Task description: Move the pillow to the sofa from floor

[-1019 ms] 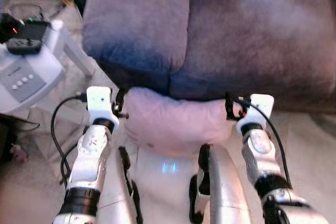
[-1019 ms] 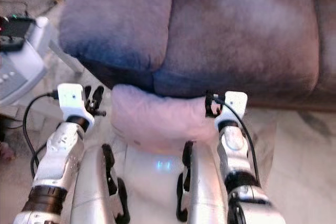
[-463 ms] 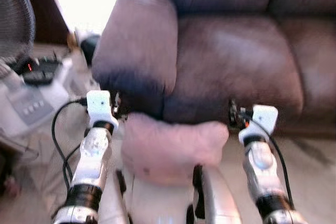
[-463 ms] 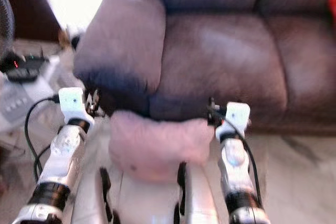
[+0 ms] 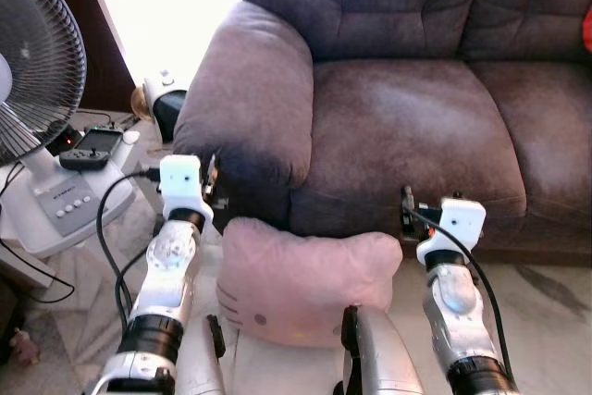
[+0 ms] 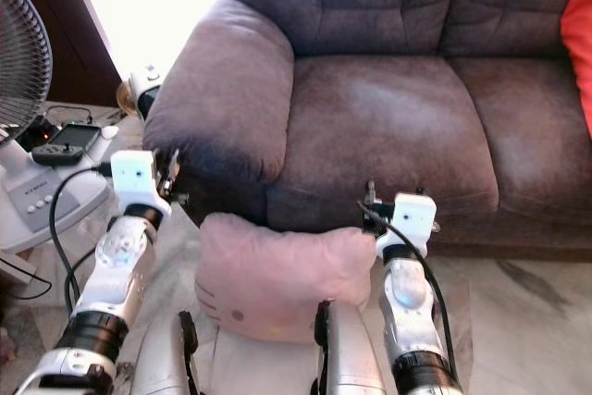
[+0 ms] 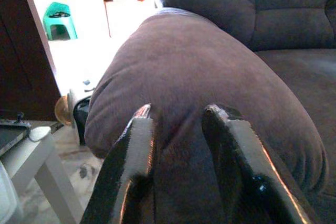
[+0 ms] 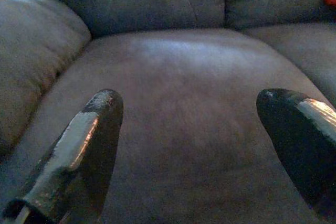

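Dark sofa [image 5: 407,127] ahead; pink pillow [image 5: 305,279] lies crosswise, loose between both wrists, behind left gripper [image 7: 178,124] and right gripper [image 8: 194,114], jaws parted, empty.

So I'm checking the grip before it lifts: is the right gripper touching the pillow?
Cannot tell. In the left eye view the right gripper sits at the pillow's corner, contact hidden.
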`<state>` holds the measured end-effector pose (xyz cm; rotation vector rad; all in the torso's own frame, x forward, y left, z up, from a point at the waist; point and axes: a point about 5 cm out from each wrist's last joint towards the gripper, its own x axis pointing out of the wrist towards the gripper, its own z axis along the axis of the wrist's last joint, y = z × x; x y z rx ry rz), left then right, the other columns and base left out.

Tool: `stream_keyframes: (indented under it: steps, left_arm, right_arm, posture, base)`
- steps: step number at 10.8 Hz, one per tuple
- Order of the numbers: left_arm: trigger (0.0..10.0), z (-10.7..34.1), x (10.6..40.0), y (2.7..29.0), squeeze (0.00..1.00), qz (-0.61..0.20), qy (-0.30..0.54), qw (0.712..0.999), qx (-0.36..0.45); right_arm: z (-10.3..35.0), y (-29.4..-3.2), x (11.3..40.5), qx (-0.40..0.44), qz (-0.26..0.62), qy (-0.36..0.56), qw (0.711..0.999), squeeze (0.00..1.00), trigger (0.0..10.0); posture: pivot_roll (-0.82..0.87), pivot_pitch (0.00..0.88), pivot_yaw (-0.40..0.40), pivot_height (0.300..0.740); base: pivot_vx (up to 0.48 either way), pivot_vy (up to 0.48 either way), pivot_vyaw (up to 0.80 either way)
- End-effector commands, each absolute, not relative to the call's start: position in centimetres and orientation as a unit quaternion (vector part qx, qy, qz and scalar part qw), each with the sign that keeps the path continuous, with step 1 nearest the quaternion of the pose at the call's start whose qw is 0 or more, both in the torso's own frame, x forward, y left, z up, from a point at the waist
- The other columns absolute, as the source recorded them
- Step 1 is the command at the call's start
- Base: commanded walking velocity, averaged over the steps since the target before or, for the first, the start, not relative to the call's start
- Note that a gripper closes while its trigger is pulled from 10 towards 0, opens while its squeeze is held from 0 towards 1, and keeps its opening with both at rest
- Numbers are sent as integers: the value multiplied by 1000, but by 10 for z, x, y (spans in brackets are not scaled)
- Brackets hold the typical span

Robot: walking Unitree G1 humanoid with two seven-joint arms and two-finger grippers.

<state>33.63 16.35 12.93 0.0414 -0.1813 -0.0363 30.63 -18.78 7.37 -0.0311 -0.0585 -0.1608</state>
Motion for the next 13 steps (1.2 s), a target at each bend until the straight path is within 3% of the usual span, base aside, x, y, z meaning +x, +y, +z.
stream_keyframes:
  steps: [1,5,10,13]
  left_arm:
    - [10000,130,338,167,0,-12,-93,995,20]
    - [10000,130,338,173,0,-5,-99,995,24]
    - [10000,133,338,172,0,-9,-107,994,26]
    - [10000,130,336,174,0,-10,-101,994,30]
  right_arm:
    - [79,-185,310,-13,-77,-35,996,0,10000]
    - [81,-178,311,-10,-72,-42,996,0,10000]
    - [69,-180,305,-3,-66,-10,998,0,10000]
    - [31,-189,291,-18,-94,125,988,0,10000]
  posture:
    - [42,28,-30,539]
    - [53,41,-36,522]
    - [53,53,-37,522]
    - [50,79,-35,522]
  base:
    - [300,0,0]
    - [303,0,-113]
    - [0,0,0]
    - [0,0,0]
